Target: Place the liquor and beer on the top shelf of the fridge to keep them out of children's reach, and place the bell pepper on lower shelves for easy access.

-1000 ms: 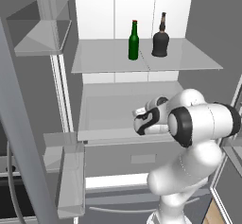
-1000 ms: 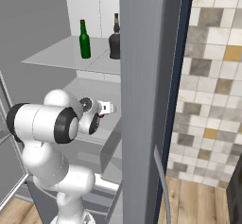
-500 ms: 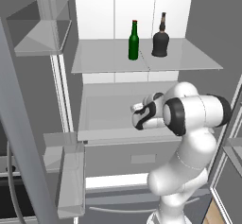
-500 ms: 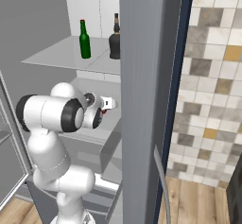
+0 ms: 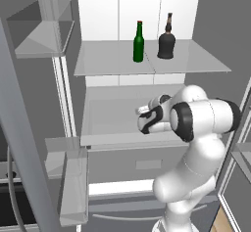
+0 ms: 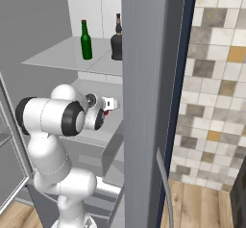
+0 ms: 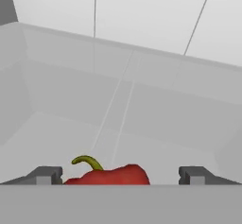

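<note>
Right now my hand (image 7: 121, 176) sits inside the fridge (image 5: 211, 40), over one of the lower shelves (image 5: 112, 116), and in the hand view its two dark tips stand spread wide, one at about 8 o'clock and one at about 4 o'clock. Between them lies the bell pepper (image 7: 109, 175), red, with its curled green stem pointing toward 11 o'clock; I see bare shelf between the pepper and the right tip, while the left tip looks very near it, though I cannot tell whether they touch. So I judge the pepper is set down on the lower shelf rather than pinched. It lies straight ahead of the hand, slightly toward the left tip, with its long side running across from tip to tip. Up on the top shelf (image 5: 196, 62) the beer (image 5: 138, 42) stands upright with the liquor (image 5: 166, 39) just beside it at its 3 o'clock in the left base view, apart, not touching. As I read it, both bottles are home and the pepper is placed, so my coming move turns on drawing straight back along the hand's own line, away from the fruit, without nudging it sideways.
</note>
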### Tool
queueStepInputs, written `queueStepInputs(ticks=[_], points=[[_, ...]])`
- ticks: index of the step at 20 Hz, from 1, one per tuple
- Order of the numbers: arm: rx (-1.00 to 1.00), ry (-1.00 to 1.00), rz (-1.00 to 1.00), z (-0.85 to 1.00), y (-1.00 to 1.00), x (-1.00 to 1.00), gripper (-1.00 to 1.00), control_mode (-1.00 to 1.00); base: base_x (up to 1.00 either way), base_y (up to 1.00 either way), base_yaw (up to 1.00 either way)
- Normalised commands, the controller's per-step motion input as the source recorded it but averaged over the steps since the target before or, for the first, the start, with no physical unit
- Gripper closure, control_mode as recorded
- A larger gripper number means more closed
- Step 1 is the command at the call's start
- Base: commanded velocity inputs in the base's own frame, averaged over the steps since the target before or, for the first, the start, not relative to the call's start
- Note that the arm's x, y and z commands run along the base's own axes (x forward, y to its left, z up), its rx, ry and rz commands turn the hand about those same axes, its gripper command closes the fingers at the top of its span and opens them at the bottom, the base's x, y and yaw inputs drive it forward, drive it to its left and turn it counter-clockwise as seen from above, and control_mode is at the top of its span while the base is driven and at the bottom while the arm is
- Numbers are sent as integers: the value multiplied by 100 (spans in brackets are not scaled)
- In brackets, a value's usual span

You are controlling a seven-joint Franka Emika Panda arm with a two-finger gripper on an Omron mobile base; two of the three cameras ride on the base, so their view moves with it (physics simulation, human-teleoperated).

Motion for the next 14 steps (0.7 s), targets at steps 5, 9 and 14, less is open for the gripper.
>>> queueStepInputs(ticks=[5,9,14], points=[[0,0,0,32,0,-18,-100,-100,0,0,0],[0,0,0,47,-4,-43,-100,-100,0,0,0],[0,8,0,50,0,-67,-100,-100,0,0,0]])
